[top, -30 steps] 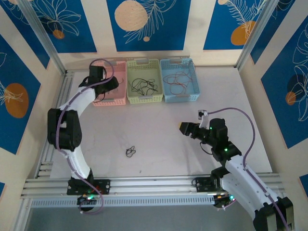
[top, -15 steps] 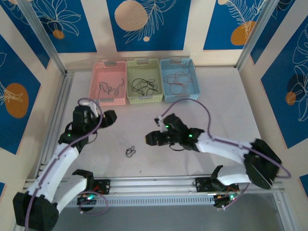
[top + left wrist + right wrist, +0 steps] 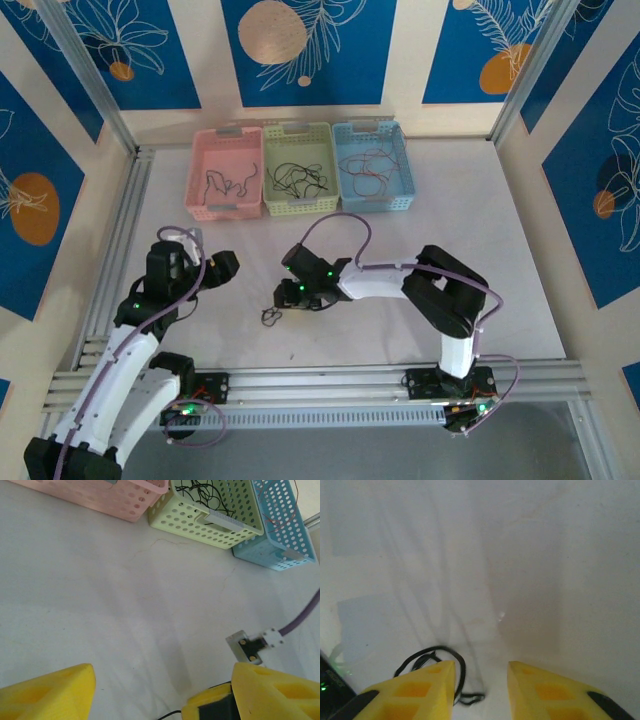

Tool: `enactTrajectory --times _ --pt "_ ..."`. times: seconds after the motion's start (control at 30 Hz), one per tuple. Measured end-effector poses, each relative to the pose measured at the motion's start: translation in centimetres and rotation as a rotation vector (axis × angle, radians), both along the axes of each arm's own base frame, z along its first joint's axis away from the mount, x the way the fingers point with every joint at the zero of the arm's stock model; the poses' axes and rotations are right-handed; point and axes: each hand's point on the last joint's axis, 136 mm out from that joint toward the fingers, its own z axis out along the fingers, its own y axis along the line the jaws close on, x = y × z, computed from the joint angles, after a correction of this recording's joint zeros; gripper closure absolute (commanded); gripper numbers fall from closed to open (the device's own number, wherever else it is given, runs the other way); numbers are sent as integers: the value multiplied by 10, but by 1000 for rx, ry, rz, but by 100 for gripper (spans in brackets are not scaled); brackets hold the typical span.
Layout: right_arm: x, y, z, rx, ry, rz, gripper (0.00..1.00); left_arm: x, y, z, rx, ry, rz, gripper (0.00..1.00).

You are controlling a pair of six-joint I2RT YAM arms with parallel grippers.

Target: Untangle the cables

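A small black cable tangle (image 3: 271, 316) lies on the white table, near the front middle. My right gripper (image 3: 284, 294) hovers just above and to the right of it, open. In the right wrist view the looped black cable (image 3: 438, 653) sits beside and partly under the left finger (image 3: 420, 690), with bare table between the gripper (image 3: 481, 664) tips. My left gripper (image 3: 224, 264) is open to the left of the tangle, apart from it. In the left wrist view this gripper (image 3: 164, 667) spans wide over bare table; a bit of black wire (image 3: 170, 714) peeks in at the bottom edge.
Three baskets stand in a row at the back: pink (image 3: 200, 203) with black strands, green (image 3: 276, 206) with black cables (image 3: 298, 180), blue (image 3: 400, 200) with red-orange cables (image 3: 370, 172). The right arm's yellow finger (image 3: 212, 705) shows between the left gripper's fingers.
The right arm has swung left across the table and come down beside the tangle. The left gripper has left the pink basket and moved toward the table's front left.
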Motion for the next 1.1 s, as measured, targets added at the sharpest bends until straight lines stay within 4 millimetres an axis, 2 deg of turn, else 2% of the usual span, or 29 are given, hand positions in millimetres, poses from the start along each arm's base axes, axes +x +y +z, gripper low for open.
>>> enactTrajectory --times 0.47,0.57,0.8,0.87,1.0,1.1 --pt "-8 14 0 50 59 32 74 -4 -2 -11 -2 28 -11 28" --pt "-12 17 -3 55 74 42 79 -4 -2 -12 -2 31 -12 28" --pt "-12 24 2 85 76 48 99 -5 -5 -13 -19 32 -27 28" --pt "-9 24 5 97 66 50 100 -6 -8 -11 -38 35 -37 28" --pt "-1 18 32 167 -2 60 100 -11 -23 -4 -110 21 -108 28" --pt "13 1 77 272 -111 48 100 -20 -39 13 -199 -19 -191 28"
